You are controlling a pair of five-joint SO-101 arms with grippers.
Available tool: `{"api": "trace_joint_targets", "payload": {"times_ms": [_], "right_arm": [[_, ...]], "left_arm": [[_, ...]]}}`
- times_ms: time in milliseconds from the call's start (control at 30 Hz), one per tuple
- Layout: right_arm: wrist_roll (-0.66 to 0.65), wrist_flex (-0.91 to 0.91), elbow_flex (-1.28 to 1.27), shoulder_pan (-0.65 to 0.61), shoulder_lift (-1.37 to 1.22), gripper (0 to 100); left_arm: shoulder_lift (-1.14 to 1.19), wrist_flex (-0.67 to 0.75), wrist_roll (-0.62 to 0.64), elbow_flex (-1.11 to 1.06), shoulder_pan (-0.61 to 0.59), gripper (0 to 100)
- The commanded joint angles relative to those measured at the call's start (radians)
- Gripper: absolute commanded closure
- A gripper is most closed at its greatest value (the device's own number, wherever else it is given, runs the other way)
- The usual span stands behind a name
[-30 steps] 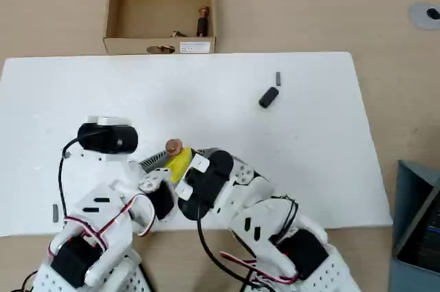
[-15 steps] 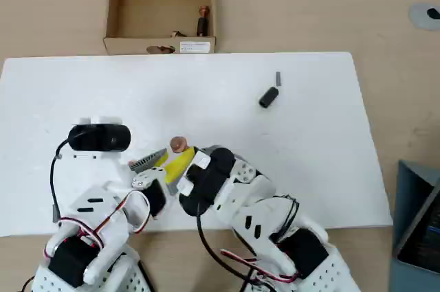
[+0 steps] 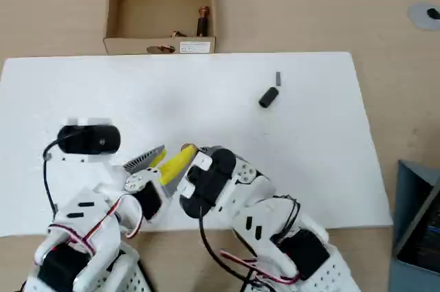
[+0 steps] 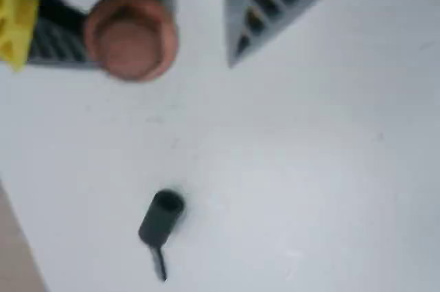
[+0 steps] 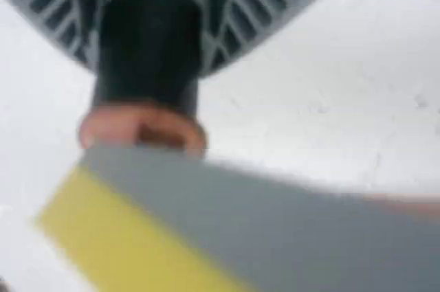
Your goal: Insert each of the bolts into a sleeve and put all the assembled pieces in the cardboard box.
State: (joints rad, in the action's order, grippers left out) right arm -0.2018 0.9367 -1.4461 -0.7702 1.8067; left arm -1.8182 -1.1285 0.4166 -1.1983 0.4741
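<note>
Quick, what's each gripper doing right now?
Left gripper: open.
Right gripper: shut on the sleeve, with a bolt in it.

The sleeve (image 5: 148, 38) looks matt plastic, the bolt (image 4: 130, 38) perhaps dull coppery metal.

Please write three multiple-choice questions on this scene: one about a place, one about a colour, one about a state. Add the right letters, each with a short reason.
1. Where does the loose black sleeve lie?
A. in the cardboard box
B. on the white mat
C. on the bare wood

2. What colour is the bolt head between the arms?
A. copper
B. blue
C. white

3. How is the right gripper?
A. open and empty
B. shut on a sleeve
C. shut on a screwdriver

Answers: B, the high view shows it on the mat; A, the left wrist view shows copper; B, it clamps the held sleeve.
</note>
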Motion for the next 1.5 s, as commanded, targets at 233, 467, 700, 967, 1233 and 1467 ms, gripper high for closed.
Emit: {"api": "trace_joint_targets", "payload": {"times_ms": [233, 467, 700, 967, 1233, 1467], "right_arm": [[0.000, -0.031, 0.065, -0.007, 0.151, 98.9], [0.041, -0.023, 0.074, 0.065, 0.145, 98.9], [0.121, 0.083, 0.133, 0.182, 0.064, 98.9], [0.180, 0.086, 0.389, 0.226, -0.252, 98.9], [0.178, 0.075, 0.805, 0.232, -0.785, 98.9], [0.172, -0.002, 1.165, 0.311, -1.196, 98.9]], "left_arm": [[-0.001, 0.002, -0.005, 0.127, -0.009, 91], [-0.002, -0.026, -0.143, 0.109, -0.158, 100], [-0.002, -0.046, -0.417, -0.060, -0.548, 100], [-0.002, -0.046, -0.439, -0.267, -0.720, 100], [-0.002, -0.044, -0.509, -0.376, -0.718, 99], [-0.002, 0.028, -0.578, -0.437, -0.726, 100]]}}
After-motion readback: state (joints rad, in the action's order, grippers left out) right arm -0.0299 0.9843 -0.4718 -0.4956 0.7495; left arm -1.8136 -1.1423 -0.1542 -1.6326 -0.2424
